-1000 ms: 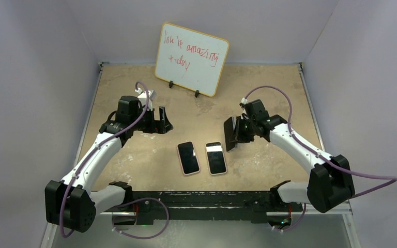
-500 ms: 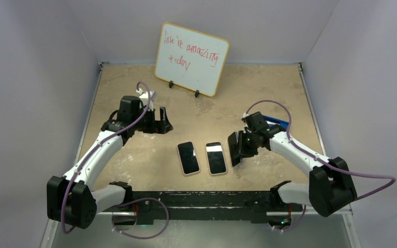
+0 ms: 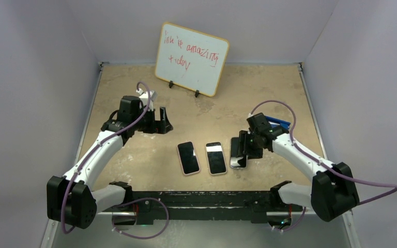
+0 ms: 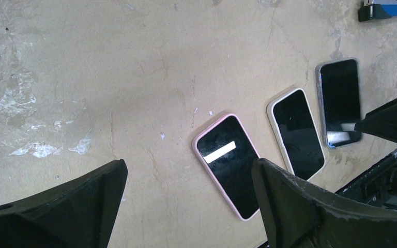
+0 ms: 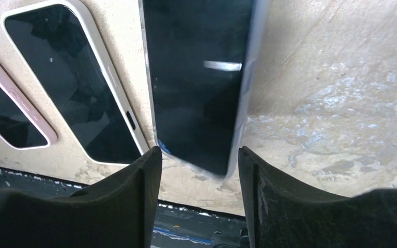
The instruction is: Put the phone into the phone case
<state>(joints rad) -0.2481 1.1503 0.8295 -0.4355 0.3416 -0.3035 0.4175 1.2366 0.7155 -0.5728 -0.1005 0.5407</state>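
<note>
Clear-cased phone [image 5: 196, 77] | right jaws release long edges | white-cased phone [image 5: 72, 82] alongside

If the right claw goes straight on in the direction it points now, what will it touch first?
Probably the clear-rimmed phone, whose near end sits between the fingers of the right claw; below it is the table. Depth is unclear, so this is a guess.

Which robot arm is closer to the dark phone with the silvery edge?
Right. The right end effector is releasing the dark, silvery-edged phone at its end, one finger on each side. The left end effector hangs open to its left, past the black phone in a pink case.
</note>
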